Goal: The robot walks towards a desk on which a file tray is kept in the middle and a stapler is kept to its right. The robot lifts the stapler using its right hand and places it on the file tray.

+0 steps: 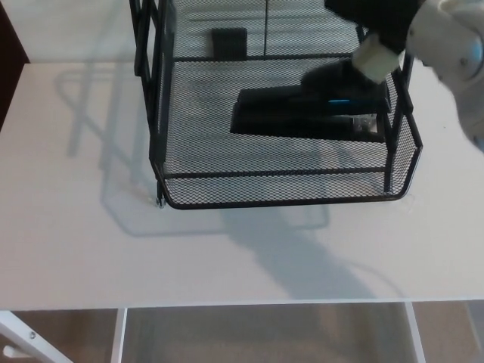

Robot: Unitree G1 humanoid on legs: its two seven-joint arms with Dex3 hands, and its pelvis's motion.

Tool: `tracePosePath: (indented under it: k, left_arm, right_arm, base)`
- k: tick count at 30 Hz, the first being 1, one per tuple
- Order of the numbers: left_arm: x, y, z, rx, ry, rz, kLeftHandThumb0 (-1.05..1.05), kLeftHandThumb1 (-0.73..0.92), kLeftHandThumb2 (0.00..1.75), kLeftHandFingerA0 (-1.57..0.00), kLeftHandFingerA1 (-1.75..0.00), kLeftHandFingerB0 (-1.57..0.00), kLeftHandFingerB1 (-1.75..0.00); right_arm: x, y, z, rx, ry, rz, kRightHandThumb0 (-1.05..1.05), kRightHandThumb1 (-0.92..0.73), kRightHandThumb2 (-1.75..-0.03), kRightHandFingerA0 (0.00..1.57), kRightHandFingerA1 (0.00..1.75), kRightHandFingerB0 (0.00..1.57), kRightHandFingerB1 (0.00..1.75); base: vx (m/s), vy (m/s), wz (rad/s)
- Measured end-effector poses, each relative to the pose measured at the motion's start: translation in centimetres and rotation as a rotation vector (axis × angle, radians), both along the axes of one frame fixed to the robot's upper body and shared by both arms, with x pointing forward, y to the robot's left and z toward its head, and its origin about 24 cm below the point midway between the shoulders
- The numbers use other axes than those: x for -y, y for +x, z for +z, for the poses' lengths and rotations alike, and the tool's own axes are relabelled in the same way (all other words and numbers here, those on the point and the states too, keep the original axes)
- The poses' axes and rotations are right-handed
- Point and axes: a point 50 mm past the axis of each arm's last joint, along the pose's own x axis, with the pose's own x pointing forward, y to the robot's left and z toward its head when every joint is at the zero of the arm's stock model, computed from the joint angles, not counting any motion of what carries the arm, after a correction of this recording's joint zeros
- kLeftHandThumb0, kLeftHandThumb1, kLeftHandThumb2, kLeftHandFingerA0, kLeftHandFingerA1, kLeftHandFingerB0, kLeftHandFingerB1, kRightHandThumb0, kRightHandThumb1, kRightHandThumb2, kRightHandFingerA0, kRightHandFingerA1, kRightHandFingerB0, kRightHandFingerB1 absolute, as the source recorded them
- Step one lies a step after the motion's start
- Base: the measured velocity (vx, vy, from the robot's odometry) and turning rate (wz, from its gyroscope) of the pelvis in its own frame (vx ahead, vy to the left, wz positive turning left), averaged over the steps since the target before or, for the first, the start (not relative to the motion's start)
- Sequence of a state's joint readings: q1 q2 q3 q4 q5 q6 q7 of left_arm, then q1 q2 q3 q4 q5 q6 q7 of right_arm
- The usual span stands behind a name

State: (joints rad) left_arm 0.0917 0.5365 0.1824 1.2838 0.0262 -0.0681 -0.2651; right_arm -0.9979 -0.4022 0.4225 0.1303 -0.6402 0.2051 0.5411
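One right hand [345, 79] angles down into the file tray [287, 201], fingers clasping the stapler [283, 111].

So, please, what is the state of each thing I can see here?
stapler: lying flat inside the tray.
tray: upright on the desk, holding the stapler.
right hand: at the stapler's right end; grip unclear.
left hand: not in view.

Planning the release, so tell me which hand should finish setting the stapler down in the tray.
Right. The right hand sits on the right end of the stapler, inside the file tray, with the stapler low over the mesh. The left hand is not in view.
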Motion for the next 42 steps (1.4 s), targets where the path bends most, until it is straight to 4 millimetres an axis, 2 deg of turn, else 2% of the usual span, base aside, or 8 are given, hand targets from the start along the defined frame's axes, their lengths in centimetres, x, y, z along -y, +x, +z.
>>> tracePosePath:
  k: [9, 10, 11, 19, 22, 32, 37, 42]
  left_arm:
    - [0.0, -0.2, 0.0, -0.006, 0.0, 0.004, -1.04, 0.73, 1.28, -0.48, -0.91, -0.16, -0.72]
    - [0.0, -0.2, 0.0, -0.007, 0.0, 0.004, -1.01, 0.92, 0.82, -0.41, -1.02, -0.11, -0.81]
    - [0.0, -0.2, 0.0, -0.008, 0.0, 0.004, -1.05, 0.7, 1.28, -0.51, -0.93, -0.14, -0.72]
    - [0.0, -0.1, 0.0, -0.005, 0.0, 0.002, -1.05, 0.69, 1.28, -0.43, -0.9, -0.1, -0.69]
    - [0.0, 0.0, 0.0, -0.004, -0.001, 0.002, -1.05, 0.71, 1.28, -0.45, -0.9, -0.09, -0.7]
    - [0.0, 0.5, 0.0, 0.01, -0.001, -0.002, -1.05, 0.7, 1.27, -0.52, -0.95, -0.16, -0.73]
    - [0.0, 0.9, 0.1, 0.018, -0.001, -0.004, -1.05, 0.72, 1.29, -0.47, -0.91, -0.12, -0.71]
    - [0.1, 1.1, 0.1, 0.024, -0.001, -0.005, -1.05, 0.72, 1.3, -0.44, -0.9, -0.12, -0.71]
  right_arm:
    - [5.3, -3.6, 8.2, 0.195, 0.113, -0.075, -1.04, -0.73, -1.02, 0.0, 0.02, 0.0, 0.0]
    - [6.2, -4.2, 9.1, 0.218, 0.127, -0.088, -0.99, -0.72, -1.03, 0.0, 0.05, 0.0, 0.05]
    - [7.0, -4.8, 9.8, 0.238, 0.139, -0.099, -0.96, -0.7, -0.99, 0.0, 0.08, 0.05, 0.04]
    - [13.4, -7.7, 11.8, 0.317, 0.22, -0.246, -0.71, -0.75, -0.63, 0.0, 0.18, 0.11, 0.28]
    - [15.7, -8.5, 11.5, 0.314, 0.263, -0.303, -0.75, -0.62, -1.02, 0.0, 0.22, 0.05, 0.28]
    - [23.6, -10.4, 5.9, 0.176, 0.429, -0.527, -0.84, -0.5, -0.76, 0.08, 0.64, 0.12, 0.5]
    - [28.7, -12.1, -1.1, 0.001, 0.592, -0.714, -0.89, -0.56, -0.96, 0.0, 0.36, 0.07, 0.19]
    - [32.6, -15.5, -9.8, -0.163, 0.821, -0.932, -0.61, -0.44, -0.81, 0.28, 0.85, 0.01, 0.45]
  base:
    - [0.0, 0.0, 0.0]
    - [0.0, 0.0, 0.0]
    - [0.0, 0.0, 0.0]
    - [0.0, 0.0, 0.0]
    - [0.0, 0.0, 0.0]
    - [0.0, 0.0, 0.0]
    - [0.0, 0.0, 0.0]
    - [0.0, 0.0, 0.0]
